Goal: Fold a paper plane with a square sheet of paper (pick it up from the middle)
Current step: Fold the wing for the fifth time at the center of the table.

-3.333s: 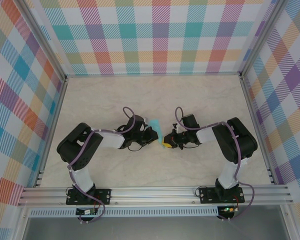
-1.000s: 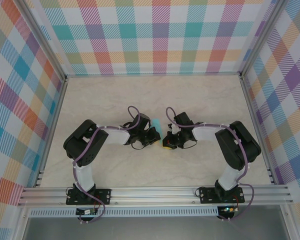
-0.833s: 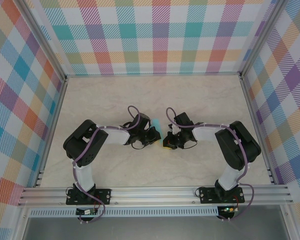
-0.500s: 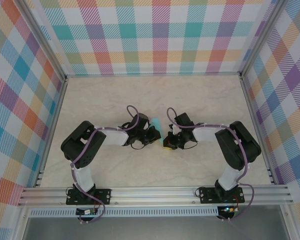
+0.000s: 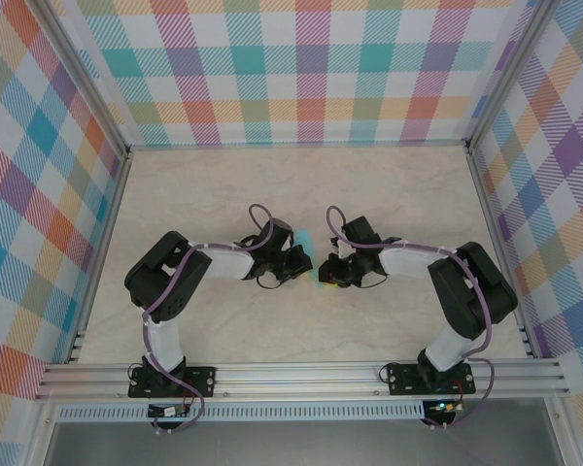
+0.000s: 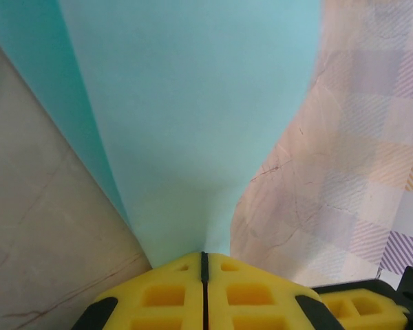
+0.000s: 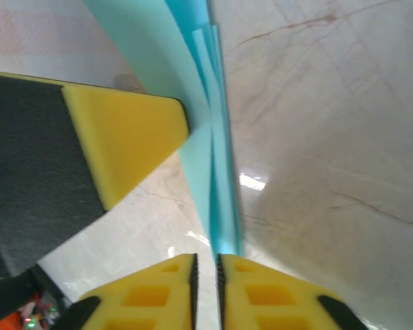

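As two hands flank, one paper plane shows.

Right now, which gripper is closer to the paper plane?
Left. The left gripper is pinched shut on the paper plane; the right gripper sits at its edge, jaws slightly parted.

Pale marbled tabletop, plaid walls, aluminium rail in front.

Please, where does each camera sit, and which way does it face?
Top external: above, behind the bases, facing down at the table; both arms, left gripper, right gripper, turquoise paper.
Left wrist: left arm, facing along its shut fingers pinching the paper.
Right wrist: right arm, facing the paper's edge past its fingers.
Shared: both wrist views show paper and table.
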